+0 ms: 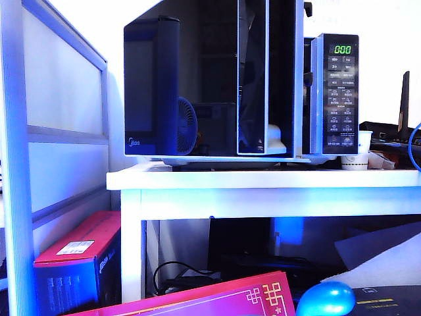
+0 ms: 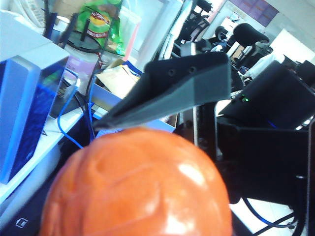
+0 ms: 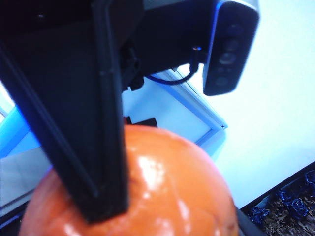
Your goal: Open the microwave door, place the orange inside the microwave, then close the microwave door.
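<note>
- The microwave (image 1: 217, 66) stood on a white table (image 1: 263, 179). Its door (image 1: 141, 85) was swung wide open to the left of the exterior view. The cavity was dark, and I could not make out anything in it.
- Under the table sat one red box (image 1: 75, 263), cut off at the frame edge.
- I counted one orange (image 2: 138, 187). It filled the foreground of both my wrist views (image 3: 162, 187), close to both pincers and away from the microwave.
- My left gripper (image 2: 106, 129) showed only one finger (image 2: 182, 88), its tip at the orange's top. The other finger was hidden, so I could not tell whether that pincer was clenched or released.
- My right gripper (image 3: 113, 196) showed one dark finger (image 3: 78, 123) lying across the orange. Whether it was grasping was unclear there too.
- Neither pincer appeared in the exterior view.
- One blue egg (image 1: 325, 299) lay at the bottom edge, partly cropped.
- One paper cup (image 1: 355, 161) stood beside the microwave.
- One green display (image 1: 343, 49) glowed.
</note>
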Robot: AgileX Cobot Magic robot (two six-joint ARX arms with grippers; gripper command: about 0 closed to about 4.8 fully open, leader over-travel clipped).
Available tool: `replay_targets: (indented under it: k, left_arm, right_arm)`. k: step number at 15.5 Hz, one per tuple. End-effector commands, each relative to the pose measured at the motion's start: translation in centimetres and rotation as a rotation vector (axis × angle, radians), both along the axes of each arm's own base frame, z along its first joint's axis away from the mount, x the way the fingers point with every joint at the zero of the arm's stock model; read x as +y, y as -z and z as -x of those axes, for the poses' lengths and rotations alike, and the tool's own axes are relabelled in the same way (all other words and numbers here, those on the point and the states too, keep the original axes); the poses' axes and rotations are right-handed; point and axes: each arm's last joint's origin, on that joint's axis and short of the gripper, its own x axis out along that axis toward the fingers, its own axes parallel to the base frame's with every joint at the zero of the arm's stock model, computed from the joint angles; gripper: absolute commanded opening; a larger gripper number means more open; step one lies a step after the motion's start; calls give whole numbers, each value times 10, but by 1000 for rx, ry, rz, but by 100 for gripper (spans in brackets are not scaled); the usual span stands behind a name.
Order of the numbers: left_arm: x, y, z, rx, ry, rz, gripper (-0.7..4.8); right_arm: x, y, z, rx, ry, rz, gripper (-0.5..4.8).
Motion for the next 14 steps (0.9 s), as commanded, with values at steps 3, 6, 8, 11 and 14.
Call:
replay_targets:
  k: [3, 6, 8, 11, 14]
  left_arm:
    - [-3, 4, 3, 54, 56, -7, 373]
    - [-3, 6, 2, 57, 56, -8, 373]
    - [-4, 6, 1, 57, 54, -9, 373]
    - [-4, 6, 1, 52, 55, -6, 374]
    - [-4, 5, 1, 44, 55, -6, 390]
  right_arm:
    - [-3, -13, 3, -92, 39, -36, 479]
    - [1, -13, 5, -90, 23, -41, 479]
    - [1, -12, 4, -77, 22, -37, 263]
    - [1, -11, 4, -66, 23, -34, 260]
    - [1, -11, 4, -63, 23, -36, 210]
